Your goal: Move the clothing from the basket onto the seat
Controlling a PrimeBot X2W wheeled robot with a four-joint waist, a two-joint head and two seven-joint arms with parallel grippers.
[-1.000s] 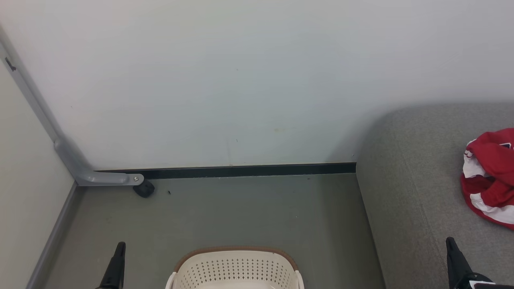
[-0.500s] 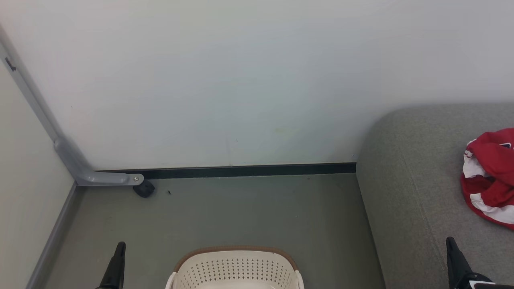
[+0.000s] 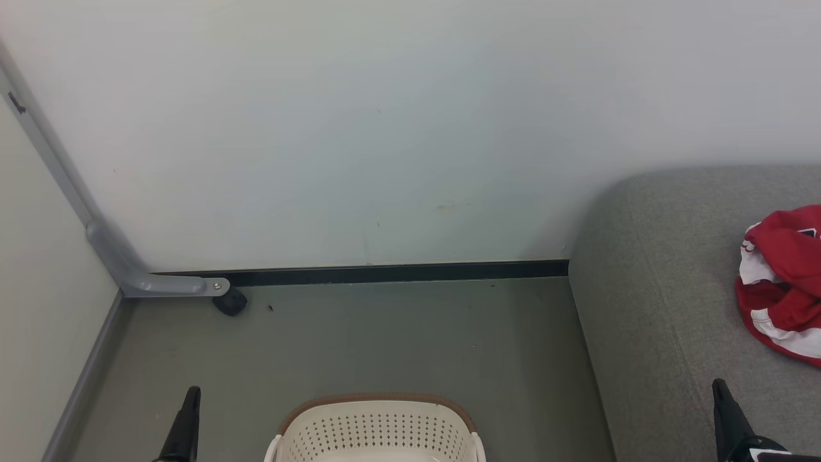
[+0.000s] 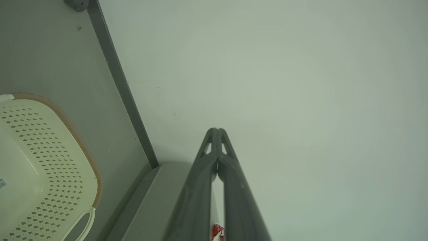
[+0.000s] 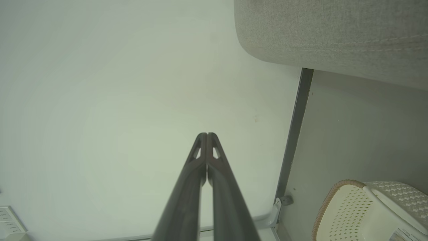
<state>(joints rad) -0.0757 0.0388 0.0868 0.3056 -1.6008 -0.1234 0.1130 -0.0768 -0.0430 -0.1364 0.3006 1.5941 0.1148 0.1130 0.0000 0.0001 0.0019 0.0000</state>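
Nothing has shifted in the last second: left hand (image 3: pixel 194 391) and right hand (image 3: pixel 719 384) stay clenched, empty. The red-and-white clothing (image 3: pixel 784 282) lies on the grey seat (image 3: pixel 667 269); the laundry basket (image 3: pixel 378 428) looks emptied, so the task seems finished.

A plain pale wall (image 3: pixel 385 128) meets a grey-green floor (image 3: pixel 385 340) along a black baseboard (image 3: pixel 397 273). At the baseboard's left end, a bent grey metal bracket (image 3: pixel 122 263) ends at a small black caster (image 3: pixel 229 301), beside a cream side panel (image 3: pixel 38 289).
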